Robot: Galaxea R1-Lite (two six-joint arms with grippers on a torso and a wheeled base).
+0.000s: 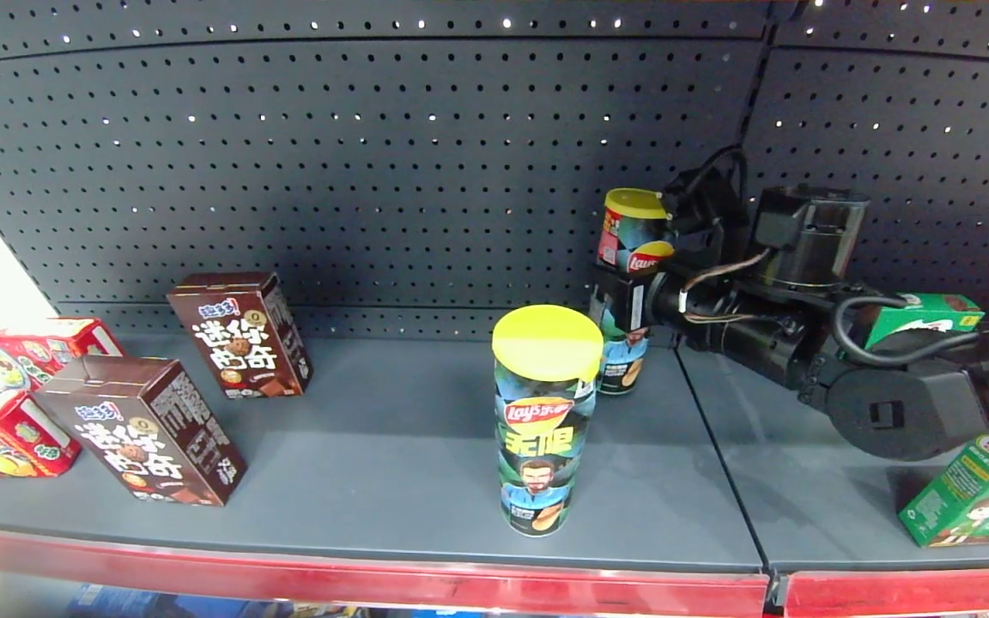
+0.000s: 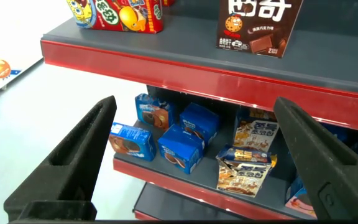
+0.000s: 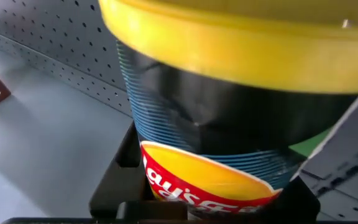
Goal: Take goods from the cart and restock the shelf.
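A tall chips can with a yellow lid [image 1: 632, 232] stands upright near the back of the grey shelf [image 1: 400, 463], right of the middle. My right gripper [image 1: 623, 307] is shut on this can about halfway up, with the arm coming in from the right. The right wrist view has the same can [image 3: 229, 137] close up between the dark fingers [image 3: 122, 180]. A second chips can [image 1: 544, 421] stands free at the front centre of the shelf. My left gripper [image 2: 194, 168] is open and holds nothing, out in front of the shelf unit, below the red shelf edge [image 2: 229, 78].
Two brown cookie boxes [image 1: 241, 335] [image 1: 147, 429] and red snack boxes [image 1: 5, 403] stand on the shelf's left. Green boxes [image 1: 971, 493] [image 1: 924, 318] sit on the right, near my right arm. A pegboard wall [image 1: 374, 172] closes the back. Blue boxes [image 2: 179, 137] fill the lower shelf.
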